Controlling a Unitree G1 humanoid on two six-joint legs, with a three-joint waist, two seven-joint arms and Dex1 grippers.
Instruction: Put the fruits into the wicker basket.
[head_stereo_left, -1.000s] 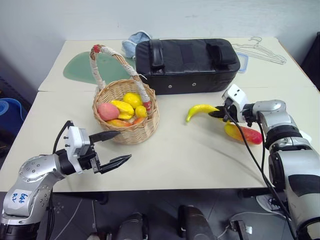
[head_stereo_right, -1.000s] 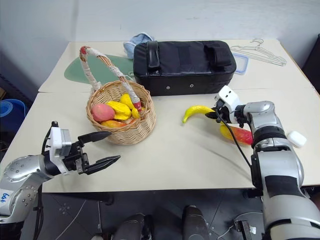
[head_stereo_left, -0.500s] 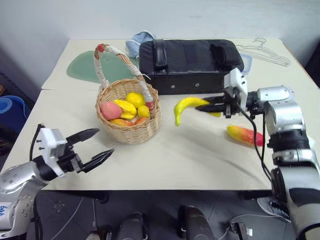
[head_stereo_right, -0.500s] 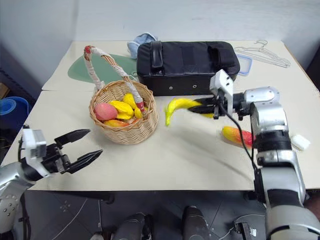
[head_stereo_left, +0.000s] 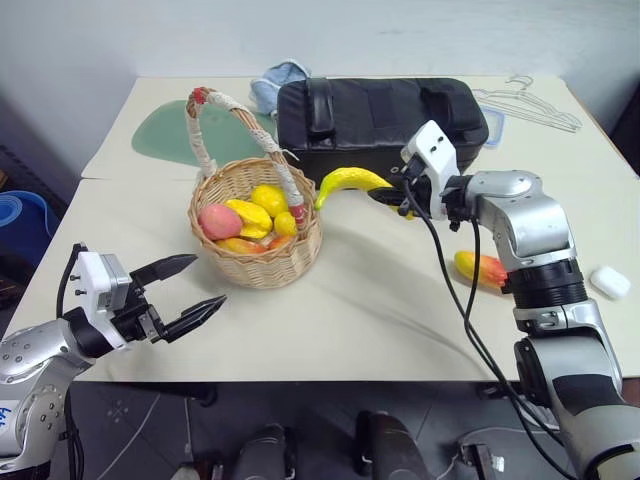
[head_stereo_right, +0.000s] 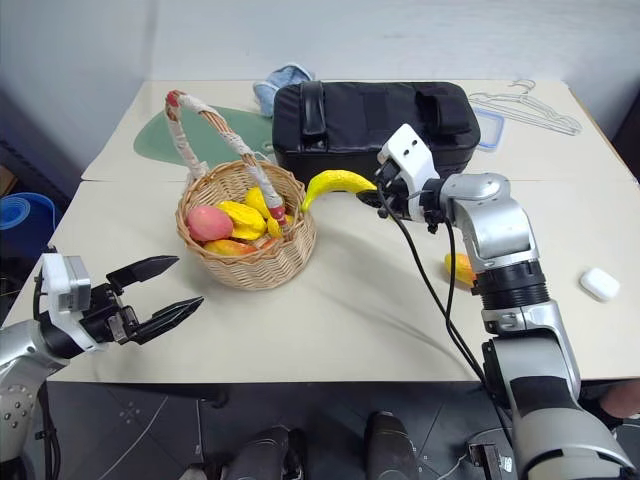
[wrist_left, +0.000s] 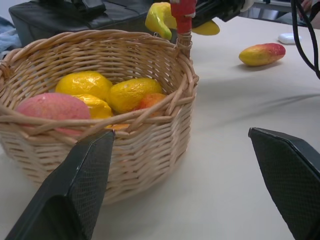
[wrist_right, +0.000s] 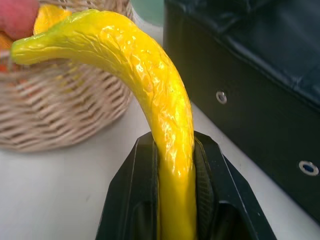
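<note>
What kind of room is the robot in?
Probably a test room or lab set up like a home. Household things lie on a plain table: a wicker basket of fruit, a black bag, a wire hanger. The wall behind is bare, so it is hard to be sure.

Cream rectangular tabletop (head_stereo_left: 360, 320); on it round tan wicker basket (head_stereo_left: 256, 262), long black fabric bag (head_stereo_left: 380, 120), red-yellow oblong mango (head_stereo_left: 480, 268), small white rounded case (head_stereo_left: 610, 281), green mat (head_stereo_left: 160, 140), blue cloth (head_stereo_left: 272, 80), wire hanger (head_stereo_left: 530, 100).
</note>
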